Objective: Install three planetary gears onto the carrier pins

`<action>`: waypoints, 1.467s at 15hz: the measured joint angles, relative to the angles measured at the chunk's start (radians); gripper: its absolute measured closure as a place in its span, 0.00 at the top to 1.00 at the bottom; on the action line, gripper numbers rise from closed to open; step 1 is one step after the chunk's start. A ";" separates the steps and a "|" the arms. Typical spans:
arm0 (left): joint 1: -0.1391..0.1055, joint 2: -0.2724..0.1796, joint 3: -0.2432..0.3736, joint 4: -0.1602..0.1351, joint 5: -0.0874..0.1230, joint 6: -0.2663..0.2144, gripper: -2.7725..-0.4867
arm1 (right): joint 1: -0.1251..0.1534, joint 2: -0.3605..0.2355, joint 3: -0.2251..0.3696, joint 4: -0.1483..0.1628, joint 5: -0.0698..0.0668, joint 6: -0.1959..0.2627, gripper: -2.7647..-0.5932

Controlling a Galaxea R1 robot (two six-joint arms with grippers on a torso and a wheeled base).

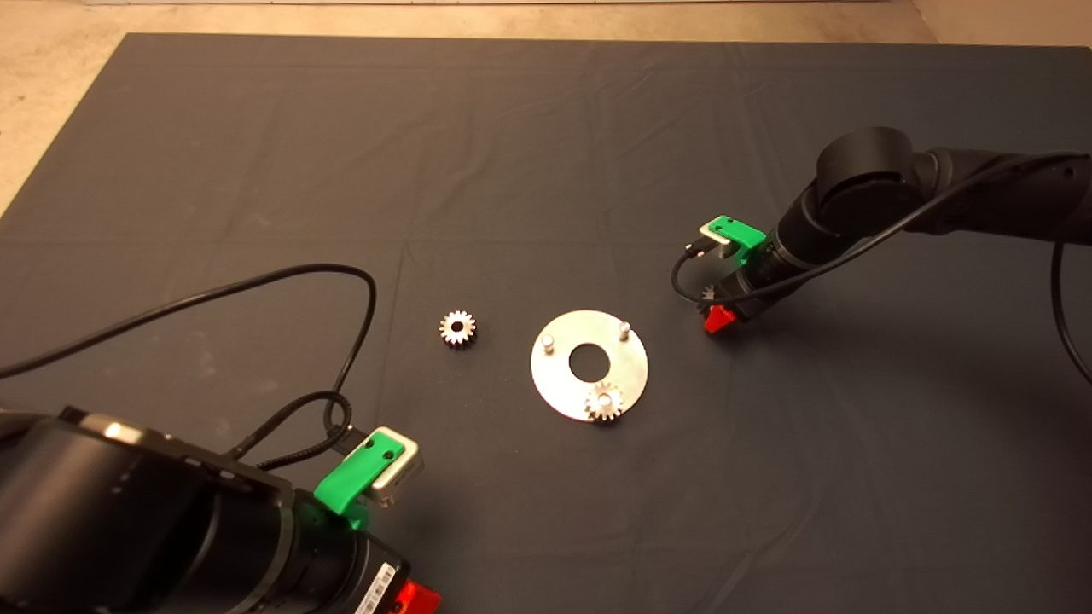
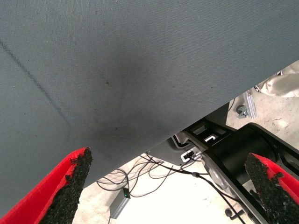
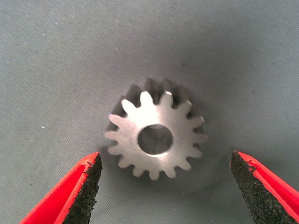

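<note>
Dark creased mat, beige floor beyond, cables underneath

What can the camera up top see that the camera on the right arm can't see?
Only the head view shows the round disc with one gear on a pin, two bare pins, a loose gear on the mat, and the parked left gripper. Only the right wrist view shows the open right gripper, fingers either side of the gear, not touching. Both views share that gear, mostly hidden from above.
</note>
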 joint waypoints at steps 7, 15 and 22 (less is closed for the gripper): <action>0.000 -0.003 0.000 0.000 0.000 0.000 0.82 | 0.000 0.041 -0.037 0.000 0.003 -0.013 0.65; 0.000 -0.006 0.000 0.000 0.000 0.000 0.82 | 0.002 0.044 -0.044 0.000 0.004 -0.015 0.43; 0.000 -0.006 0.000 0.000 0.000 0.000 0.82 | 0.003 0.041 -0.044 0.000 0.004 -0.015 0.26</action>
